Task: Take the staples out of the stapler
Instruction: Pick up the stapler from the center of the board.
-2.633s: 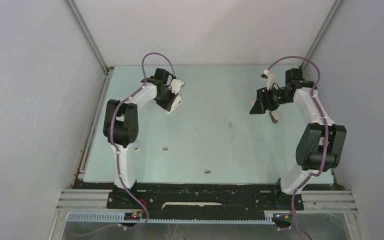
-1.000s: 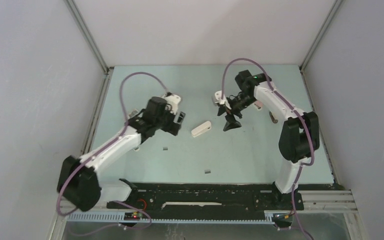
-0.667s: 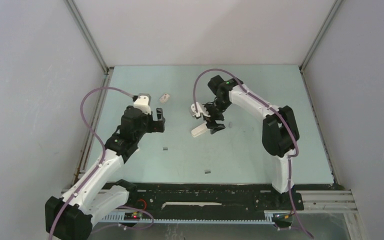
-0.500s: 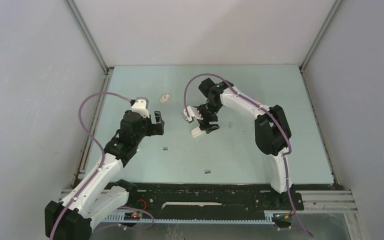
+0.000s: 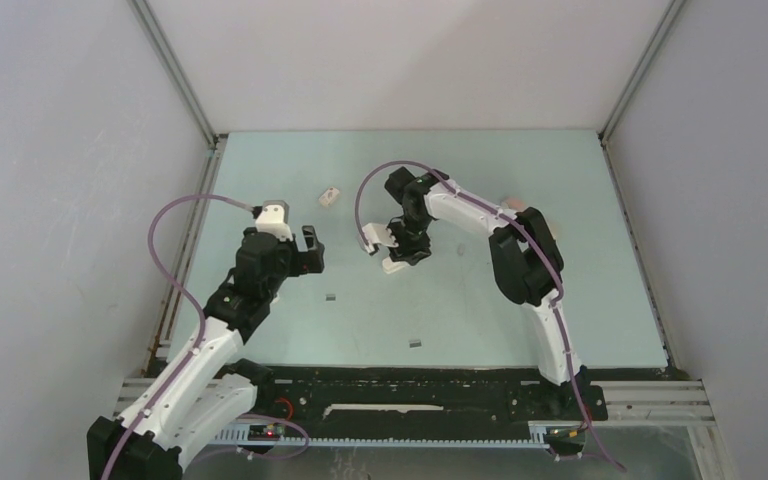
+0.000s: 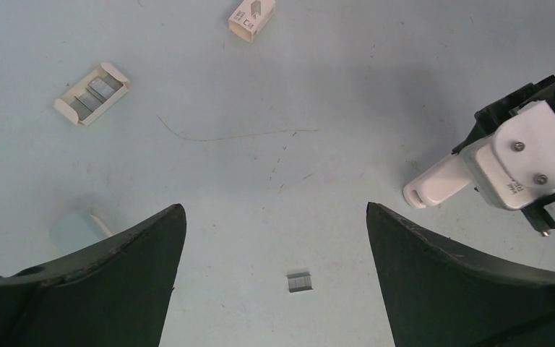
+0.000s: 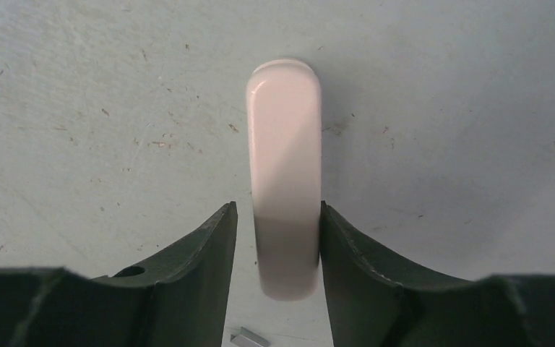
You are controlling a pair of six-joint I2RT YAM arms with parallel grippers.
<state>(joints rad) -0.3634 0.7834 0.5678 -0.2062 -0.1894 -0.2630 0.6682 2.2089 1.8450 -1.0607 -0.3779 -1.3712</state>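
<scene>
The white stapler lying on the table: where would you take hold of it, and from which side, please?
I'd pinch its long sides near one end, from straight above: the stapler lies flat, slim and parallel-sided. The right gripper straddles it so.

Plain grey-white walls (image 5: pixel 400 60) enclose a pale green surface (image 5: pixel 580 170), with aluminium rails (image 5: pixel 175 70) in the corners under soft even light.

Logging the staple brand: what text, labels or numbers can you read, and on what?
Small white box: dark print, too blurred to read.
White housing on the right wrist: tiny dark marking, too small to read.
Stapler: no text visible.
No text is legible anywhere.
</scene>
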